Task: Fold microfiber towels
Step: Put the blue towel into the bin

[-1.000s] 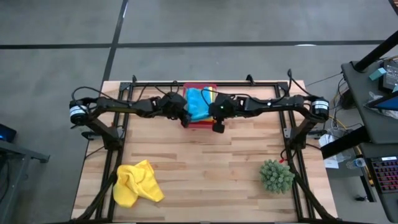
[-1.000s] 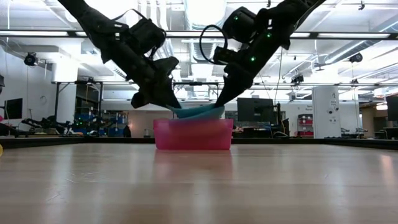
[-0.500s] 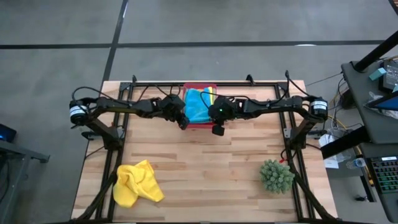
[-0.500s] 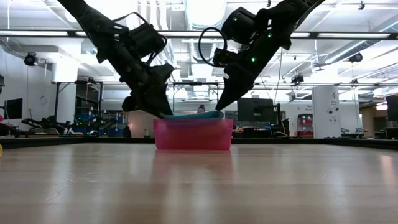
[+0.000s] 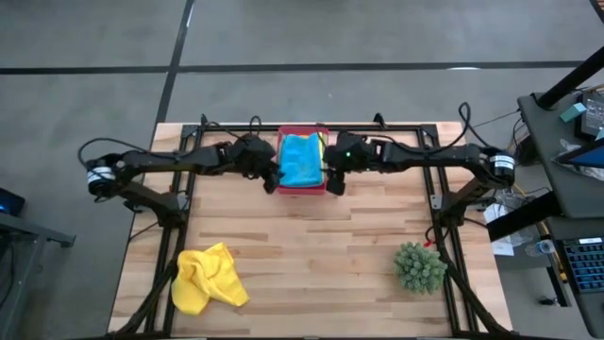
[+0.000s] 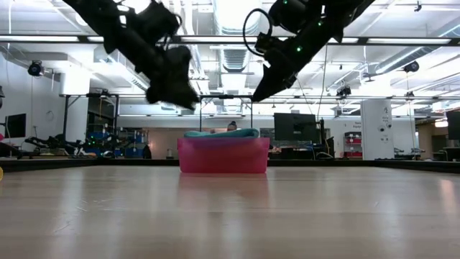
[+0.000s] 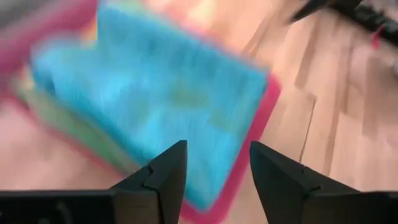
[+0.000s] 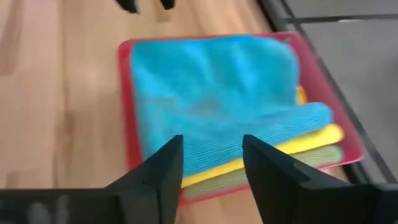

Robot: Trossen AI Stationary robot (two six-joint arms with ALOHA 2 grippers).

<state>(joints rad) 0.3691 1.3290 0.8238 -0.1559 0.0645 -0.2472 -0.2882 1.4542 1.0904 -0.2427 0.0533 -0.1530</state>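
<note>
A pink tray (image 5: pixel 302 188) stands at the table's far middle. A folded turquoise towel (image 8: pixel 211 99) lies flat on top of the stack inside it, over a yellow layer (image 8: pixel 314 142) and a green layer (image 8: pixel 273 176). My left gripper (image 7: pixel 214 168) hangs open above the tray's left side and my right gripper (image 8: pixel 211 158) hangs open above its right side. Both are clear of the towel (image 6: pixel 221 133), with nothing between their fingers. A crumpled yellow towel (image 5: pixel 208 277) lies on the table near the front left.
A spiky green plant (image 5: pixel 420 267) stands near the table's front right. Bare wood lies between the tray and the front edge. The black frame rails (image 5: pixel 444 236) run along the table's sides.
Both grippers have let go of the turquoise towel's ends and risen off the tray, the left drawing back toward the table's left. The towel, held sagging between them a second ago, now lies flat on the stack in the tray.
</note>
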